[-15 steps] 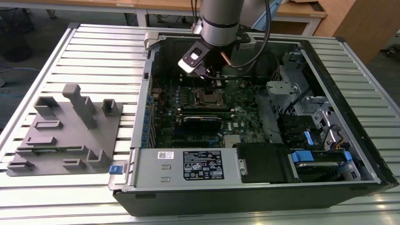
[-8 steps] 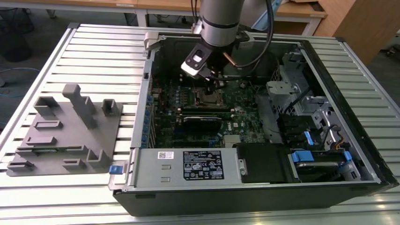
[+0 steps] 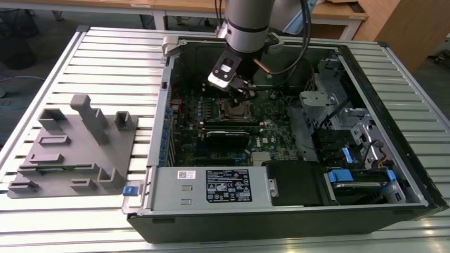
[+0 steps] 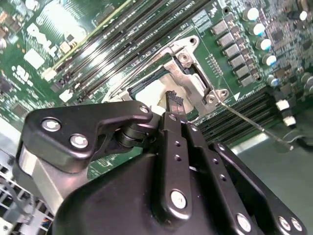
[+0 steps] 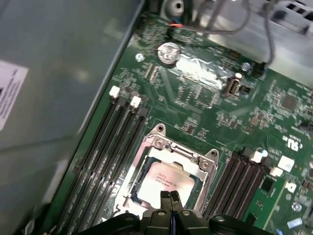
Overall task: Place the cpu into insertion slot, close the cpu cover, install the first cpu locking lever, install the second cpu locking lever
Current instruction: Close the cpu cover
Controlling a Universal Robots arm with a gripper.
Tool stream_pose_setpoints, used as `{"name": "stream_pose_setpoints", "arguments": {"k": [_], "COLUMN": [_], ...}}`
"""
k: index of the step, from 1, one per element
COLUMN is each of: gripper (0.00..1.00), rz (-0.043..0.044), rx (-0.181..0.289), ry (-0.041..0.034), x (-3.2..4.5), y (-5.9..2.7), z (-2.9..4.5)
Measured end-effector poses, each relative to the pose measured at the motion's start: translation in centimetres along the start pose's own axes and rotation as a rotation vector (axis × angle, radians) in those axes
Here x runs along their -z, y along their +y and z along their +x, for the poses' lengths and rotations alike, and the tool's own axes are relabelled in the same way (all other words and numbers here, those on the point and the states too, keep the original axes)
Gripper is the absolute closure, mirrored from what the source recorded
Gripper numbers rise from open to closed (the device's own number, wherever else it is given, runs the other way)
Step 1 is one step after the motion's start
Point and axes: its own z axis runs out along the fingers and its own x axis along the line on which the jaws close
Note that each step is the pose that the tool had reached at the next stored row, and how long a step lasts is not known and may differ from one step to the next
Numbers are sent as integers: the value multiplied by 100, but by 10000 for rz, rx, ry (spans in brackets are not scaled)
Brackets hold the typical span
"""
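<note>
cpu [image 5: 165,180] under cover [image 5: 182,152]; gripper [image 5: 170,196] nr

cpu [image 5: 165,181]: silver-grey, lying flat | cpu cover [image 5: 176,149]: silvery frame, down around it

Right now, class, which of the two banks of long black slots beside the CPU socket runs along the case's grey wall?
The bank between the cpu and the grey wall; the other bank has green motherboard beyond it.

A slatted metal table [image 3: 98,58] under bright light; wooden desks [image 3: 338,11] behind, floor [image 3: 56,21] probably grey carpet.
</note>
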Motion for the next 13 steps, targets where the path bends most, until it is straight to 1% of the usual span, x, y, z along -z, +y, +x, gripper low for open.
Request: {"name": "stream_pose_setpoints", "arguments": {"k": [13], "gripper": [89], "rz": [-14], "rx": [2364], "ry": [17], "x": [-14], "y": [0], "z": [0]}}
